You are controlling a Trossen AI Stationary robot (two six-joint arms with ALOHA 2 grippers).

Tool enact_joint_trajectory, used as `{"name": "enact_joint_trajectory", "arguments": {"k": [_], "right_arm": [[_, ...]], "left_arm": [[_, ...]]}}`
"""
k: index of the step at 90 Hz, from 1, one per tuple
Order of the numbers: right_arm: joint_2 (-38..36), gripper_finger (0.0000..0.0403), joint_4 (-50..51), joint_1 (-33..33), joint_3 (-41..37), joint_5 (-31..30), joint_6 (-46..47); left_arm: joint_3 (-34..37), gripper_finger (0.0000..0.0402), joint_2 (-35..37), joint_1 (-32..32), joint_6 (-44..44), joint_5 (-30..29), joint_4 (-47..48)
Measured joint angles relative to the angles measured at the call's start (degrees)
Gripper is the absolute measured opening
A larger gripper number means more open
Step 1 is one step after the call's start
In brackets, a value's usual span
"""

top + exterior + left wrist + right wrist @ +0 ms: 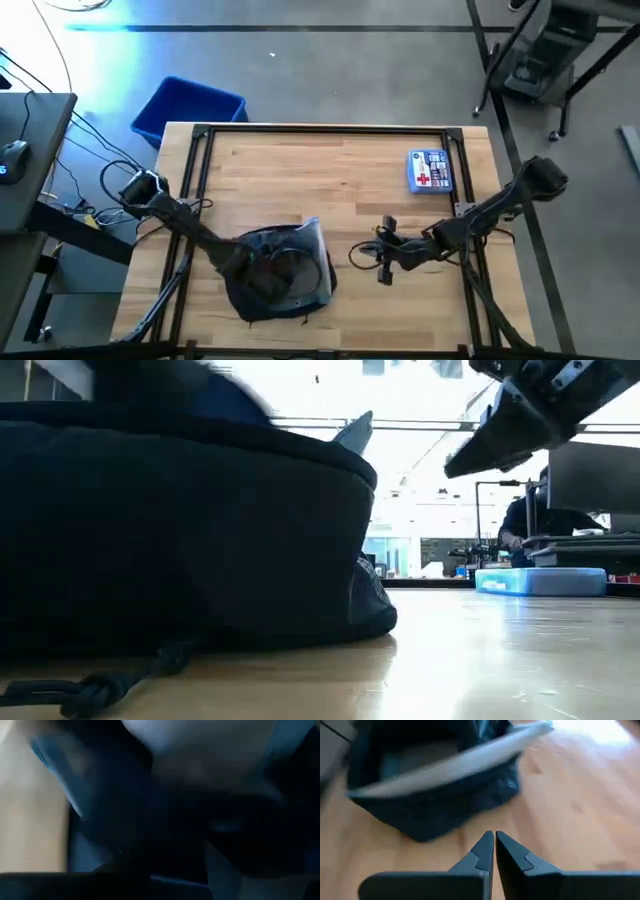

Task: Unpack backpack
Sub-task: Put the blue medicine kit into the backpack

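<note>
Backpack (280, 275) lies slumped near the front edge of the surface (350, 165), left of middle, its mouth gaping and a pale lining panel showing — my left jaws (262, 272) are buried inside it, and I cannot tell whether they are spread or pinching anything. My right jaws (494, 842) hang just beside the bag, pressed together and holding nothing. Only a first-aid kit (430, 170) rests near the far right corner — so I judge the unpacking barely underway, contents still to come.
</note>
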State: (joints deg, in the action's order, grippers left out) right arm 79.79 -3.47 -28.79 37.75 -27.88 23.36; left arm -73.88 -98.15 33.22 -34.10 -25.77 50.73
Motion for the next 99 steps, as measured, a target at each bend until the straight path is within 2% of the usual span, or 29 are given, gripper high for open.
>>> {"name": "enact_joint_trajectory", "arguments": {"k": [9,16,27,39,49,57,67,76,85,93,99], "right_arm": [[1.29,0.0004,-1.14,0.32,-0.82,3.81,0.47],[1.34,0.0004,-1.36,0.3,-0.46,4.14,0.03],[1.31,0.0004,-1.64,0.43,0.09,2.99,-1.29],[1.39,0.0004,-1.57,0.48,0.36,0.05,-0.83],[1.48,0.0004,-1.53,0.48,0.36,-1.57,-0.72],[1.33,0.0004,-1.38,0.06,0.37,-4.72,0.14],[-1.45,0.0004,5.12,0.01,1.23,-11.95,3.96],[-5.23,0.0004,22.6,4.1,3.26,-16.6,11.22],[-8.31,0.0004,39.99,12.15,4.34,-15.34,20.16],[-9.75,0.0004,51.6,22.04,4.04,-12.39,25.76],[-9.7,0.0004,56.22,29.34,3.1,-10.99,27.01]], "left_arm": [[9.22,0.0123,-0.07,-0.02,-2.91,0.31,-7.01],[14.88,0.0115,-0.07,-1.08,0.4,-1.58,-15.49],[19.87,0.0101,0.17,-4.08,13.55,-7.41,-25.54],[21.45,0.0089,-0.05,-11.45,30.9,-13.46,-26.37],[21.05,0.008,-0.24,-19.22,45.32,-12.61,-33.41],[18.45,0.0076,-0.2,-22.85,51.04,-10.59,-34.42],[12.9,0.0076,0.43,-23.09,52.87,-11.35,-28.1],[7.6,0.0076,1.44,-21.19,51.1,-17.24,-23.65],[3.19,0.0076,2.59,-19.04,45.77,-22.44,-24.42],[0.33,0.0076,2.82,-18.54,37.0,-22.81,-28.34],[0.02,0.0076,2.82,-19.21,30.94,-22.2,-33.15]]}}
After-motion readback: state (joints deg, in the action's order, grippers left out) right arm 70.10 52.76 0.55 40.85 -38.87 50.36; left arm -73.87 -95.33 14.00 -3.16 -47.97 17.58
